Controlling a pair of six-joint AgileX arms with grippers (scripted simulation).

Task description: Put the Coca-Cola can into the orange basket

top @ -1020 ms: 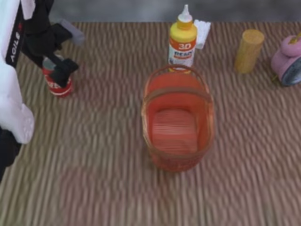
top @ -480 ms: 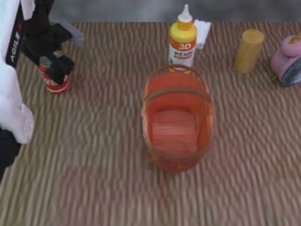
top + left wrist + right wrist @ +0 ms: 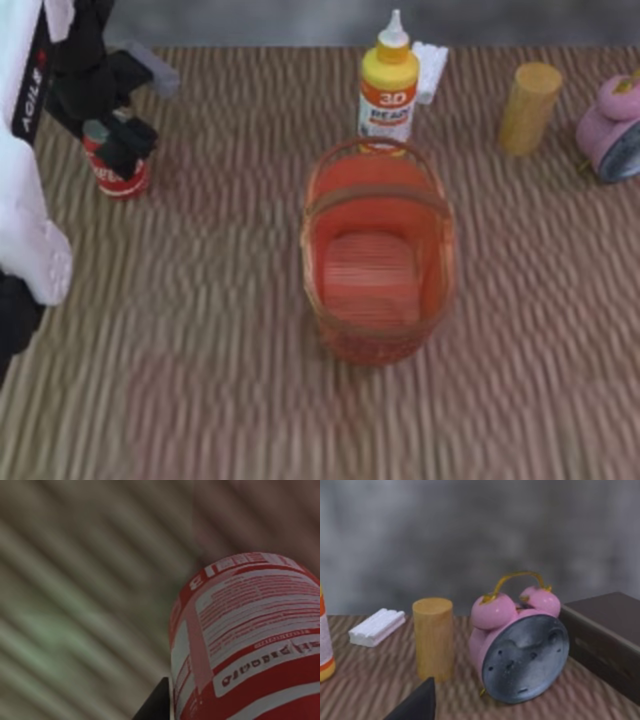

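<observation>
The red Coca-Cola can (image 3: 121,176) stands upright at the far left of the table. My left gripper (image 3: 112,141) reaches down over its top, shut on the can. In the left wrist view the can (image 3: 250,640) fills the near side, and a dark fingertip (image 3: 157,706) presses against its wall. The orange basket (image 3: 312,250) sits at the table's middle, well to the right of the can, its hoop handle across the top and nothing inside. My right arm is out of the top view; only one dark finger (image 3: 418,704) shows in its wrist view, holding nothing.
Just behind the basket stands a yellow glue bottle (image 3: 388,90), with a white block (image 3: 431,66) beside it. A yellow cylinder (image 3: 528,105) and a pink alarm clock (image 3: 612,132) are at the back right. A dark box (image 3: 605,640) lies past the clock.
The left gripper closed on the can and the two shifted slightly back and left. Over the last half second they have barely moved. The basket is unchanged.
</observation>
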